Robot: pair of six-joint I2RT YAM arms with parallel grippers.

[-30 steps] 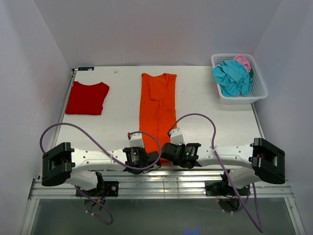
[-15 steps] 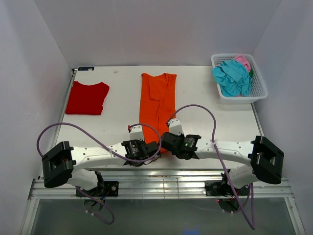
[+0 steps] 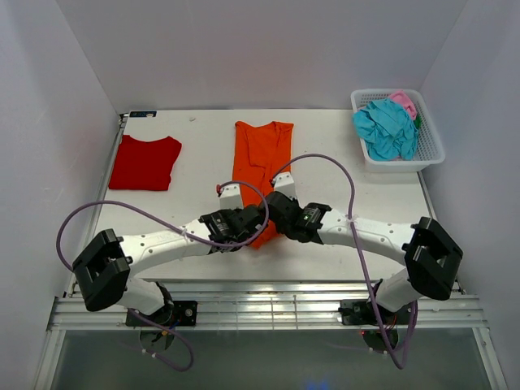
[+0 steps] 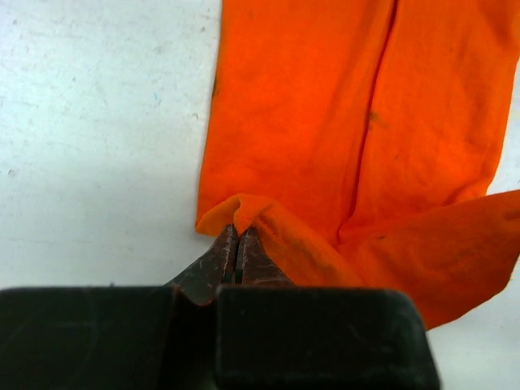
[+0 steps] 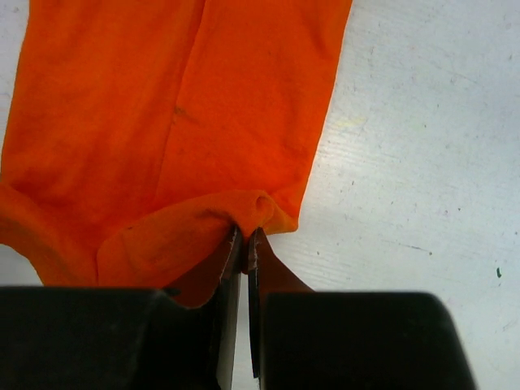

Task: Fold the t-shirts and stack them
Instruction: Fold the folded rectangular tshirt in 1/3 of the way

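Item: bright orange cloth t-shirt [image 3: 262,158] — a long narrow strip with the sleeves already turned in. It lies lengthwise at mid-counter, collar end far from the arm bases.
Near hem: raised off the surface and pinched at both corners, with the cloth behind sagging into a loose roll.
Left fingers [image 4: 218,262]: clenched on the hem's left corner.
Right fingers [image 5: 275,272]: clenched on the hem's right corner.
Change over the last second: both arms have reached forward, and the hem has travelled from the near edge about a quarter of the way along the strip — the crosswise fold is under way, not yet laid flat.
Judged next: carry on to the collar, lower, let go.
Deep red cloth t-shirt [image 3: 145,162]: folded, at the far left of the white counter [image 3: 333,191], well apart; likely the stack base.
Crumpled teal t-shirt [image 3: 386,130] and pink t-shirt [image 3: 404,101]: waiting in the white plastic lattice basket [image 3: 431,153], far right corner.
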